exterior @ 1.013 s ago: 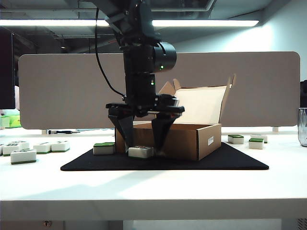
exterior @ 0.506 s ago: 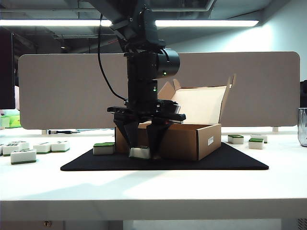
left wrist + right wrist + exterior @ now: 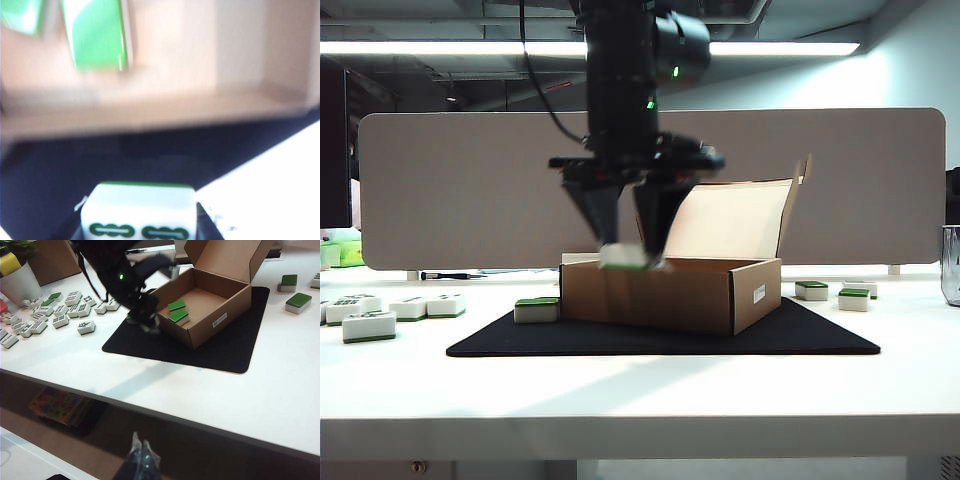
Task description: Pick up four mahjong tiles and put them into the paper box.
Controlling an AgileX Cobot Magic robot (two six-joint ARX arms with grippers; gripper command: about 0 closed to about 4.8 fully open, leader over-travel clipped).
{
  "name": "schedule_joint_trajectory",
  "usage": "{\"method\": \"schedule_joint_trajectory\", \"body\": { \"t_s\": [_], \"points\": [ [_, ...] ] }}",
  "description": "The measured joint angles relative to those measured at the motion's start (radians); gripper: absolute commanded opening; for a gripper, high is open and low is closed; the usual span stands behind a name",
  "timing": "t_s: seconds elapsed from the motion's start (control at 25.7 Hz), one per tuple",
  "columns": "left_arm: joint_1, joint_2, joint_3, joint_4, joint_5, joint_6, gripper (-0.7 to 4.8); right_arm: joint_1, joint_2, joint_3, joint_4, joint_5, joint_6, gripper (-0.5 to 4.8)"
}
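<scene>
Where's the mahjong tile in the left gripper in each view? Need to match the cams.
Exterior view: held mahjong tile between the left gripper fingers, above the paper box front wall.
Left wrist view: tile at bottom centre, printed face to the camera.
Right wrist view: tile a blur at the box's near corner; right gripper low, off the table.
Shared landmark: the paper box.

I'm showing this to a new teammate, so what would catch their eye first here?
The left gripper hangs over the near wall of the box on the black mat, shut on a tile. Two green-backed tiles lie in the box. The right gripper, shut, hangs off the table's near edge.
</scene>
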Motion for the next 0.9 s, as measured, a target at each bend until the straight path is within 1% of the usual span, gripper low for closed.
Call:
{"method": "schedule_joint_trajectory", "body": {
  "t_s": [0.23, 0.31, 0.43, 0.47, 0.51, 0.62, 0.78, 0.9],
  "points": [
    [0.003, -0.013, 0.0, 0.231, -0.002, 0.003, 2.06, 0.0, 0.0, 0.0, 0.0, 0.0, 0.0, -0.01],
    [0.003, -0.008, 0.0, 0.292, -0.002, 0.026, 2.06, 0.0, 0.0, 0.0, 0.0, 0.0, 0.0, -0.01],
    [0.005, 0.019, 0.001, 0.367, -0.002, 0.097, 2.06, 0.0, 0.0, 0.0, 0.0, 0.0, 0.0, -0.01],
    [0.005, 0.029, 0.001, 0.375, -0.001, 0.116, 2.06, 0.0, 0.0, 0.0, 0.0, 0.0, 0.0, -0.01],
    [0.005, 0.054, 0.0, 0.377, -0.001, 0.159, 2.06, 0.0, 0.0, 0.0, 0.0, 0.0, 0.0, -0.01],
    [0.005, 0.096, 0.0, 0.379, -0.001, 0.204, 2.06, 0.0, 0.0, 0.0, 0.0, 0.0, 0.0, -0.01],
    [0.006, 0.131, -0.003, 0.39, 0.0, 0.237, 2.06, 0.0, 0.0, 0.0, 0.0, 0.0, 0.0, -0.01],
    [0.006, 0.137, -0.002, 0.401, 0.048, 0.244, 2.09, 0.0, 0.0, 0.0, 0.0, 0.0, 0.0, -0.01]
  ]
}}
